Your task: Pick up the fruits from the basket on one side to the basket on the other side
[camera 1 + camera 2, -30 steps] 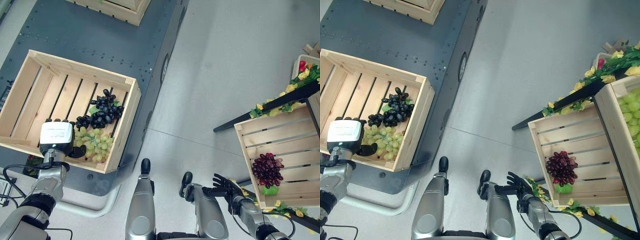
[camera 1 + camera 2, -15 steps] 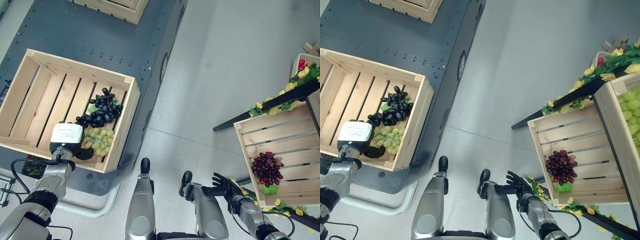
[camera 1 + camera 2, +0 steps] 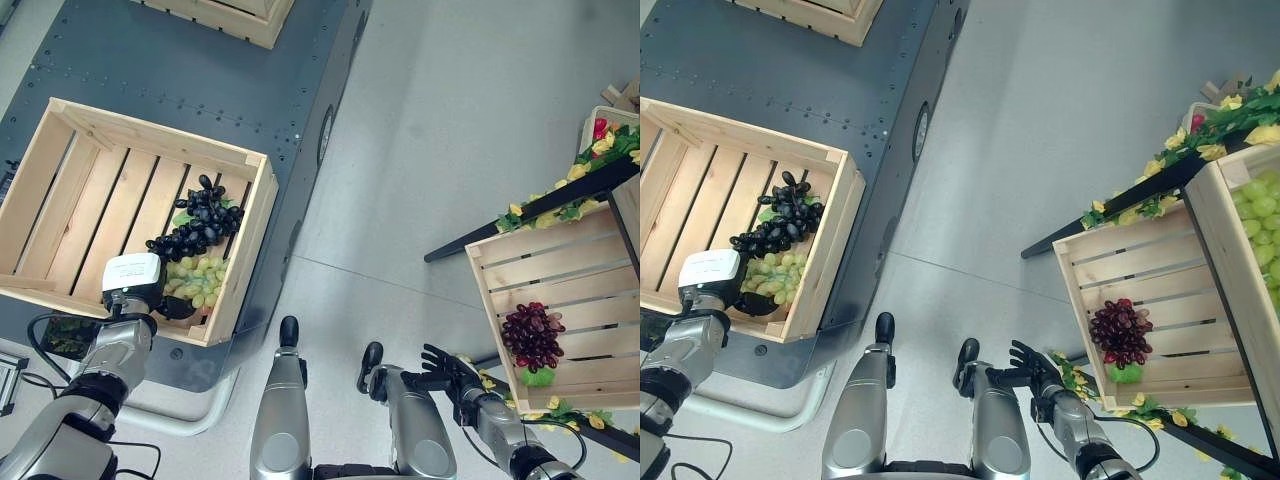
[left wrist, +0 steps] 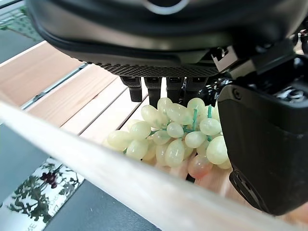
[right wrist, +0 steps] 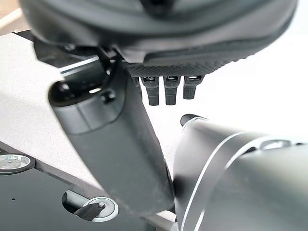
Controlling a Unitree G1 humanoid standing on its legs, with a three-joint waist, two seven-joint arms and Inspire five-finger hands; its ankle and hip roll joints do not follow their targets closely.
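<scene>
Left hand (image 3: pixel 140 290) is down in the near corner of the left crate (image 3: pixel 150 140), fingers (image 4: pixel 155 91) and thumb (image 4: pixel 262 144) still open over the green grapes (image 3: pixel 196 281), which lie on the slats against the front wall. Black grapes (image 3: pixel 196 225) sit just behind them, touching. Right hand (image 3: pixel 447 367) hangs low with relaxed, spread fingers, holding nothing, near the right crate (image 3: pixel 500 320), where a bunch of red grapes (image 3: pixel 532 336) rests on a green leaf (image 3: pixel 541 378).
</scene>
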